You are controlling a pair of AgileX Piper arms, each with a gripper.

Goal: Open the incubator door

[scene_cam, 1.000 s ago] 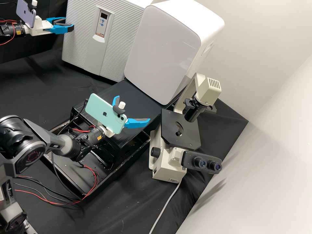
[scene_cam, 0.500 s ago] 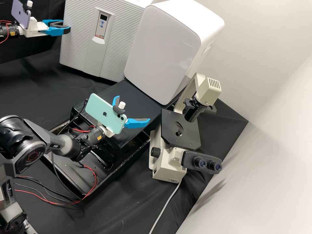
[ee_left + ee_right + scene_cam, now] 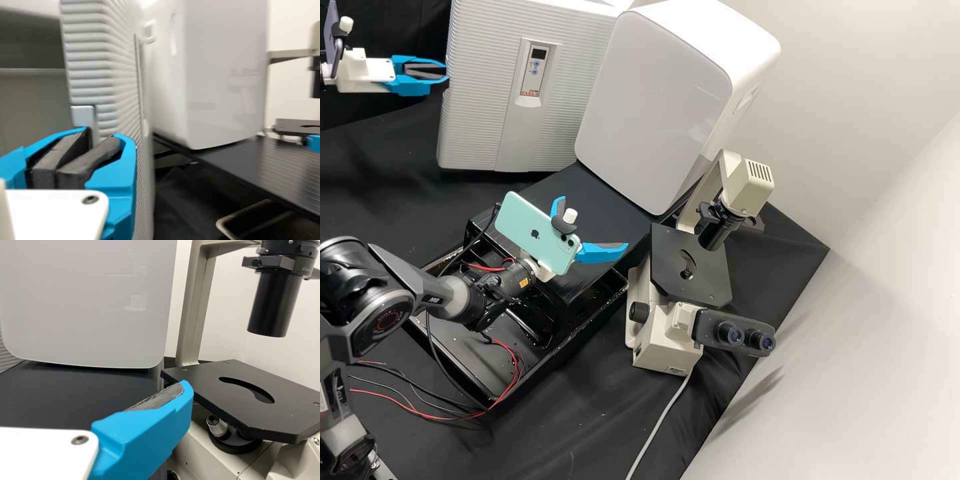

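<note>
The incubator door (image 3: 477, 120) is seen at the back of the high view, ridged and pale, with the white cabinet (image 3: 653, 107) just beside its inner side. In the left wrist view the door is shown standing ajar, with a grey recess (image 3: 30, 105) behind its edge. The left gripper (image 3: 445, 70) is placed at the door's outer edge, its fingers narrow; whether the edge is pinched cannot be told. The right gripper (image 3: 593, 222) is held over the black platform (image 3: 607, 190), fingers wide, between the door and the microscope (image 3: 663, 340). A teal phone (image 3: 533, 233) is mounted behind it. The near ground is taken up by a black tray (image 3: 457, 353) and loose red wires (image 3: 400, 400). Between the door's lower edge and the platform's frame, a stretch of black cloth (image 3: 380, 180) is left as room for moving.
</note>
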